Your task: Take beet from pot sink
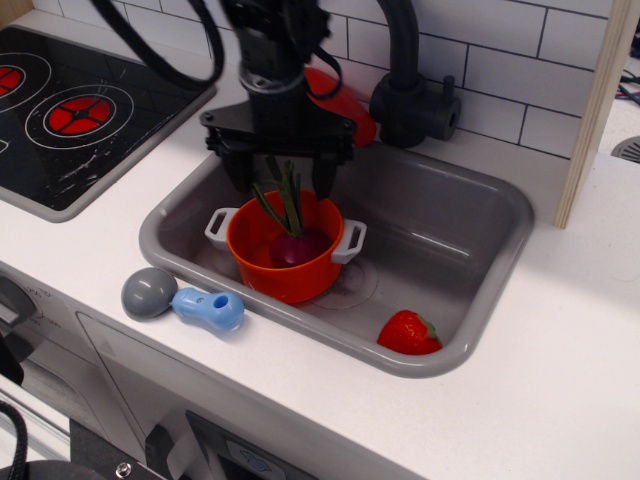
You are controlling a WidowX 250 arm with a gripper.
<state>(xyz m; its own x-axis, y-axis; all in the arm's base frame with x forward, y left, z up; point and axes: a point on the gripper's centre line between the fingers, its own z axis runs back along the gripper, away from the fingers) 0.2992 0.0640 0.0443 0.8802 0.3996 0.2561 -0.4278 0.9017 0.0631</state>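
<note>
Fingers [237, 170] spread wide straddle the beet [296, 243] stalks, gripping nothing. Your beet sits inside the orange pot [285, 268] in the sink [480, 290]; closing and lifting remain.

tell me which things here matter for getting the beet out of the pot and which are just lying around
Part of the job:
- beet, sitting in the pot
- pot, orange, in the sink
- sink
- end effector, open, straddling the beet stalks

Just lying about:
- strawberry in the sink corner
- blue and grey toy on the counter
- stove
- faucet
</note>
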